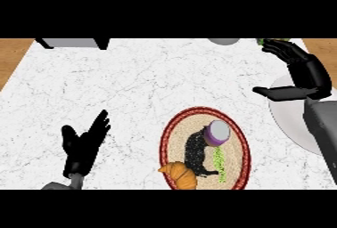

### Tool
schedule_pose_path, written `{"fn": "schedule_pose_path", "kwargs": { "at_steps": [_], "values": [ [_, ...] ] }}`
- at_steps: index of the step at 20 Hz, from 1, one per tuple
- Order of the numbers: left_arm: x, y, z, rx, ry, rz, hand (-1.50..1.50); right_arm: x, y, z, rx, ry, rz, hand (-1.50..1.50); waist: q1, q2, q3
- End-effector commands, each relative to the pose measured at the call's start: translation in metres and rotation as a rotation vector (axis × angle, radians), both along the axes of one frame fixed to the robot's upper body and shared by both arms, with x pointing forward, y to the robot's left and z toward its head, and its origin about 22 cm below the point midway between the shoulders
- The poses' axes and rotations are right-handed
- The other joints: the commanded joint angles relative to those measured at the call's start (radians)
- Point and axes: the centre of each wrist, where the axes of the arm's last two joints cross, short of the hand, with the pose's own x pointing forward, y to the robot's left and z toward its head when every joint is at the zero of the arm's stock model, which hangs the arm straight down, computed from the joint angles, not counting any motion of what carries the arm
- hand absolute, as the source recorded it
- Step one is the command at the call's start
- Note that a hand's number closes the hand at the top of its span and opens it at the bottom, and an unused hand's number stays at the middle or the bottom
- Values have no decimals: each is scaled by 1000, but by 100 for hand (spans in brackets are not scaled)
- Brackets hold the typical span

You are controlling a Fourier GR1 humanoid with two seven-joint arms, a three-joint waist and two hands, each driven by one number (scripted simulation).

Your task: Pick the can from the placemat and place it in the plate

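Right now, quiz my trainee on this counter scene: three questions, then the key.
1. True or false: the can is on the placemat.
2. Multiple choice: what lies at the placemat's near edge? A) croissant B) spoon C) apple
3. Short answer: which hand shows nearer the plate, the left hand or the right hand?

Key: 1 true; 2 A; 3 the right hand.
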Motion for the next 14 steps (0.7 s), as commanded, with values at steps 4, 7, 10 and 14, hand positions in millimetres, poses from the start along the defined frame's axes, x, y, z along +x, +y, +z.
{"fn": "schedule_pose_path", "kwargs": {
  "at_steps": [4, 7, 10, 14],
  "values": [
    [6, -3, 3, 8, 10, 3, 0, 9, -3, 26, -308, 31, 111, -150, -18, -7, -2],
    [-7, 6, -7, 7, 13, 10, 0, 6, -14, 44, -527, 96, 195, -150, -15, -9, -3],
    [8, 7, 3, 8, 21, 8, 0, 11, 11, 68, -662, 102, 254, -150, -24, -11, -3],
    [-7, 3, -11, 1, 20, 14, 0, 1, 33, 59, -749, 102, 262, -150, -23, -11, -2]
  ]
}}
